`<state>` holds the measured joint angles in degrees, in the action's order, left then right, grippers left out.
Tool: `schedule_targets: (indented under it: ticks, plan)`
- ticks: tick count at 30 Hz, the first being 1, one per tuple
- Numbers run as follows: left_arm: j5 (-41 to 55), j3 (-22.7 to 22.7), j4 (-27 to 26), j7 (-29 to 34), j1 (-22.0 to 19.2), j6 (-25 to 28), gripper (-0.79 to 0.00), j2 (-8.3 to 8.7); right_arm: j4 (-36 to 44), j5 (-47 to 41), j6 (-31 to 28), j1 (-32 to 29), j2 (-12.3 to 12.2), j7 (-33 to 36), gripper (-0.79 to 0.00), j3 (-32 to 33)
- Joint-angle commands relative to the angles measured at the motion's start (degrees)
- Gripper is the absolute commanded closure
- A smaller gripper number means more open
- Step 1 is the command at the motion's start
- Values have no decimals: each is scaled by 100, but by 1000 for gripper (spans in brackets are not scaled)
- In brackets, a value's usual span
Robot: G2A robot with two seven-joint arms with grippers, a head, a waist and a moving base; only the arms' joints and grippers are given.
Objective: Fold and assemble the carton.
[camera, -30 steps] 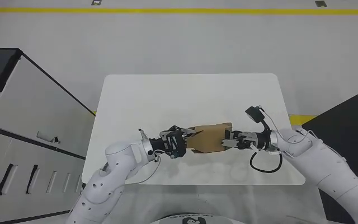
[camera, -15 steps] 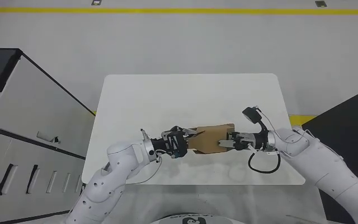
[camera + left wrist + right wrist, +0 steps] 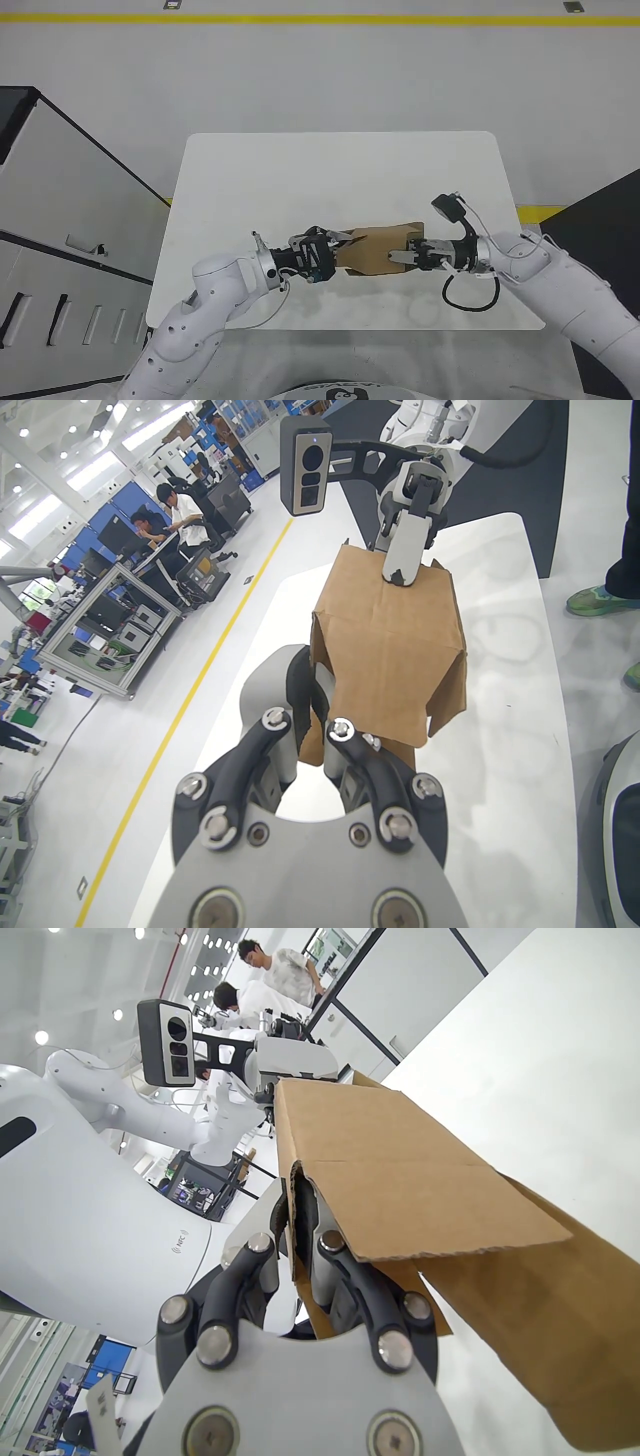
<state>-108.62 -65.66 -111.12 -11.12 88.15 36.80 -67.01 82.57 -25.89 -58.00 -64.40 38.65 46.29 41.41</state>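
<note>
So the white table (image 3: 340, 180) is the big thing here, and in the top view the brown carton (image 3: 378, 250) sits toward its 6 o'clock edge, a touch over to the 3 o'clock side of the middle. It's popped open into a rough box shape lying lengthwise between the two arms, with loose flaps sticking out at both open ends. I honestly can't tell whether its underside rests on the table or hangs just above it. The left gripper (image 3: 335, 255) is at the carton's 9 o'clock end, and from its own wrist view the fingers (image 3: 300, 680) are clenched on the edge of a cardboard wall, one inside and one outside. The right gripper (image 3: 405, 255) is at the 3 o'clock end doing the same thing, pinching a flap edge between its fingers (image 3: 311, 1223), with the cardboard squeezed tight in the gap.
</note>
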Motion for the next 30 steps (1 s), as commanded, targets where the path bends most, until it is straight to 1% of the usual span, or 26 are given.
schedule_targets:
  ticks: [1, 15, 23, 24, 26, 29, 30]
  plan:
    - [36, 3, 1, 15, 7, -34, -785, 6, 8, 48, 0, -15, -6, 0, 0, 5]
    - [113, 44, -41, 49, -1, -132, -785, 60, 182, 194, 0, -150, -88, 0, 0, 39]
    - [176, 45, -44, 73, 27, -395, -785, 78, 217, 98, 0, -269, -144, 0, 0, 140]
    - [186, 46, -42, 77, 28, -414, -754, 80, 225, 70, 0, -288, -147, 0, 0, 153]
    - [213, 48, -34, 87, 26, -454, -643, 84, 240, 14, 0, -319, -151, 0, 0, 185]
    - [247, 64, -22, 101, 8, -487, -573, 88, 267, -26, 0, -359, -153, 0, 0, 234]
    - [269, 70, -13, 110, 0, -496, -563, 88, 279, -34, 0, -373, -153, 0, 0, 248]
